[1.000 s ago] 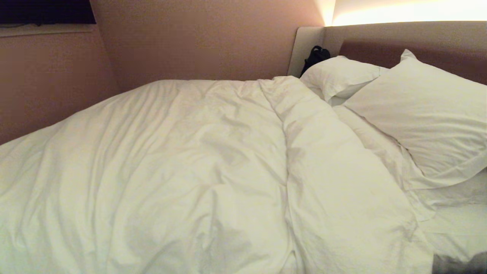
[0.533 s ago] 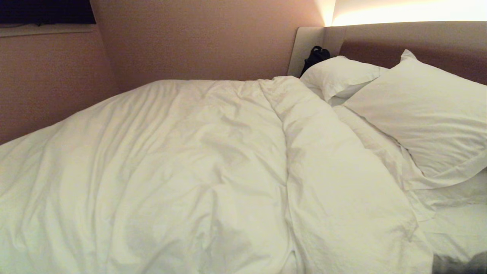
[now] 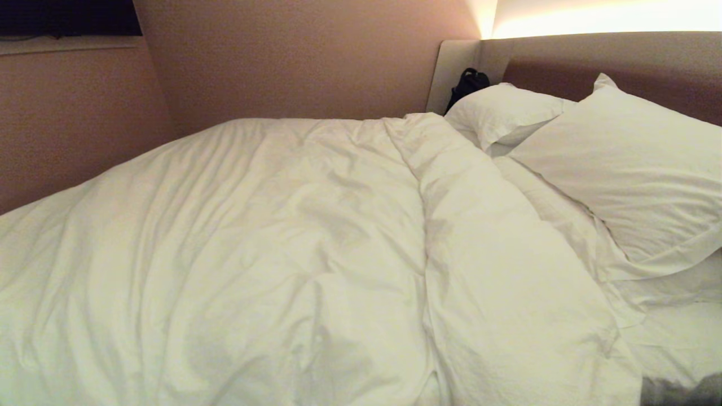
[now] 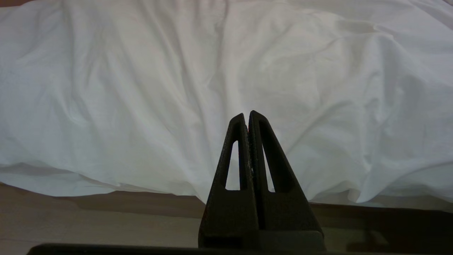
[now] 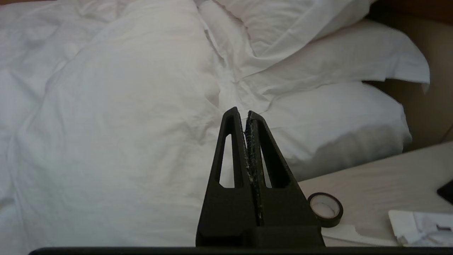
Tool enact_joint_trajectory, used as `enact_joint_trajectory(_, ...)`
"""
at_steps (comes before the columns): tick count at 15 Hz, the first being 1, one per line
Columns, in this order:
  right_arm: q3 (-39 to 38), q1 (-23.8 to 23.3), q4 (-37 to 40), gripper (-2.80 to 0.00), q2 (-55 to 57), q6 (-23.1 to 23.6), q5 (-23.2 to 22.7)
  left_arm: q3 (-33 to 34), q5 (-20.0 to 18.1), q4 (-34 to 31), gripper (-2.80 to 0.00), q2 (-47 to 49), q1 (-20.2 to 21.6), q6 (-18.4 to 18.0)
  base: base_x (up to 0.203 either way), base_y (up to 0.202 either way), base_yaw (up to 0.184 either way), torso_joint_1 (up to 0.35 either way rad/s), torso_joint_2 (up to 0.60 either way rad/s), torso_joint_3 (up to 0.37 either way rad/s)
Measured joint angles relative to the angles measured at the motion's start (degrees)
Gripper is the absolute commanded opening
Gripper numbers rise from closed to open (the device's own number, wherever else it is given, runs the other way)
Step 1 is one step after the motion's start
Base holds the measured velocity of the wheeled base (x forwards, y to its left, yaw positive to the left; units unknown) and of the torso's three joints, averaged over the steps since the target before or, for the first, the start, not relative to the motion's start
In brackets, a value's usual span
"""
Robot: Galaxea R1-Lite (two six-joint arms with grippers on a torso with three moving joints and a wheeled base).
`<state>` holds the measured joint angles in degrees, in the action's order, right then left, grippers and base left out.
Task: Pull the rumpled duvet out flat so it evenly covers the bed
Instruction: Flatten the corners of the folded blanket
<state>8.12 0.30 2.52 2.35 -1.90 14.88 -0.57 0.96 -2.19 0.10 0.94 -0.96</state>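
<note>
The white duvet (image 3: 271, 254) lies spread and creased over most of the bed, its top edge folded in a thick band (image 3: 485, 265) just short of the pillows. The bed's brown and beige headboard (image 3: 620, 62) runs along the back right. Neither arm shows in the head view. In the left wrist view my left gripper (image 4: 247, 115) is shut and empty, held off the bedside where the duvet (image 4: 212, 88) hangs over the edge. My right gripper (image 5: 242, 112) is also shut and empty, held before the duvet (image 5: 116, 117) near the pillow end.
Two white pillows (image 3: 626, 163) (image 3: 502, 113) lean at the headboard, with a black object (image 3: 467, 83) in the corner behind them. A bedside surface (image 5: 382, 184) carries a dark tape roll (image 5: 325, 209) and white papers (image 5: 417, 223). Walls close off the far side.
</note>
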Motion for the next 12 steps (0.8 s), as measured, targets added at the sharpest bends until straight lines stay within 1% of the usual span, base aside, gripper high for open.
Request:
enact_joint_trajectory(5, -1.0, 0.0, -1.6, -2.80, -2.1, 1.5, -2.2, 0.0, 0.0, 0.0, -2.80, 0.0, 0.0, 0.0, 0.000, 0.000, 0.000, 0.000, 0.00, 0.000)
enact_joint_trajectory(9, -1.4, 0.0, -1.7, -2.80, -2.2, 0.8, -6.5, 0.0, 0.0, 0.0, -2.80, 0.0, 0.0, 0.0, 0.000, 0.000, 0.000, 0.000, 0.00, 0.000)
enact_joint_trajectory(12, -3.3, 0.0, -2.3, -2.80, -2.2, 0.6, -9.4, 0.0, 0.0, 0.0, -2.80, 0.0, 0.0, 0.0, 0.000, 0.000, 0.000, 0.000, 0.00, 0.000)
